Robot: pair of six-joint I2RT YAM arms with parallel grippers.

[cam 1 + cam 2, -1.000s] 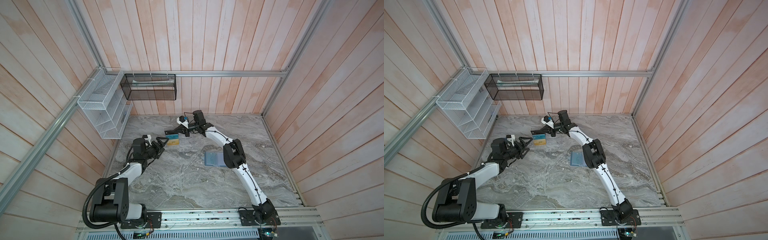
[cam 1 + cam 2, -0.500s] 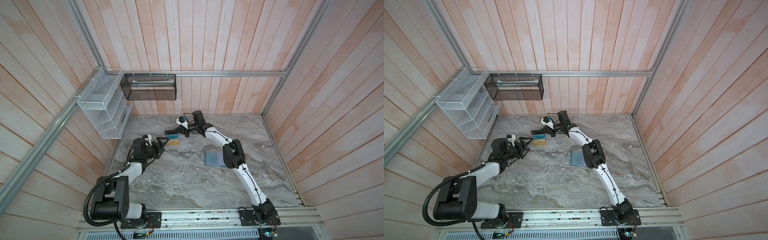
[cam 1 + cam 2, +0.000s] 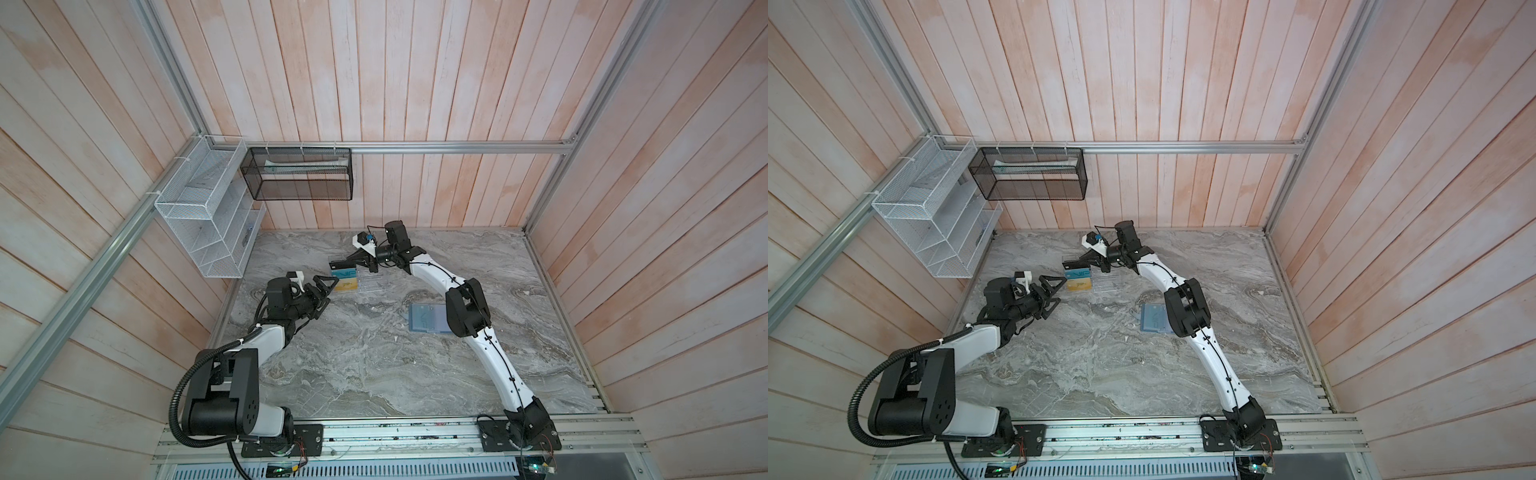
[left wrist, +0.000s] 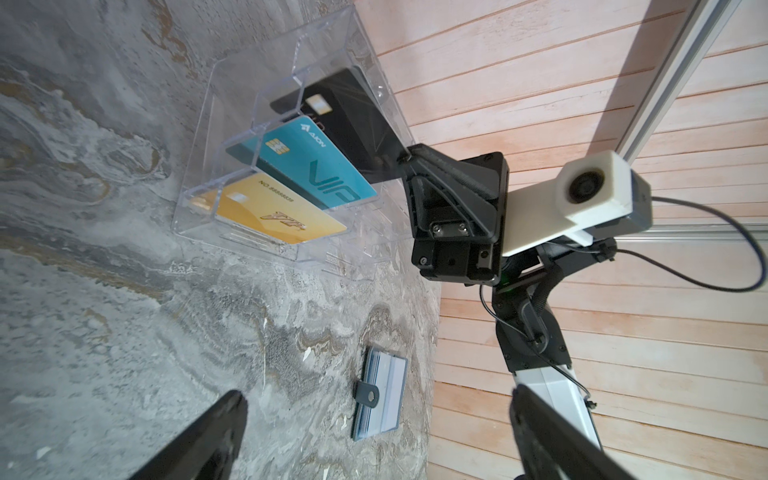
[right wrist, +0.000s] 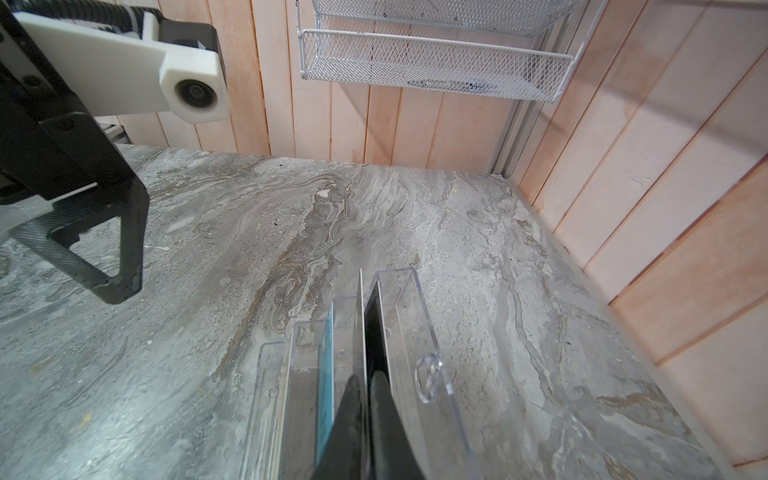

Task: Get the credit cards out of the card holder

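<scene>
Three slots of the rack (image 4: 232,137) are filled: gold card (image 4: 270,212), teal card (image 4: 307,166), black card (image 4: 349,116). My right gripper (image 4: 405,160), in the same place as a second ago, is starting to open around the black card's corner. The card looks seated and due for release. My left gripper (image 3: 328,293) gapes idle. The holder (image 3: 426,318) lies on the table (image 3: 374,365), well apart.

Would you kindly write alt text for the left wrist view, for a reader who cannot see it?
The right hand is starting to open around a black card resting in the end slot of a clear rack, beside a teal card and a gold card in their own slots. A slate-blue card holder lies apart on the marble table.
</scene>
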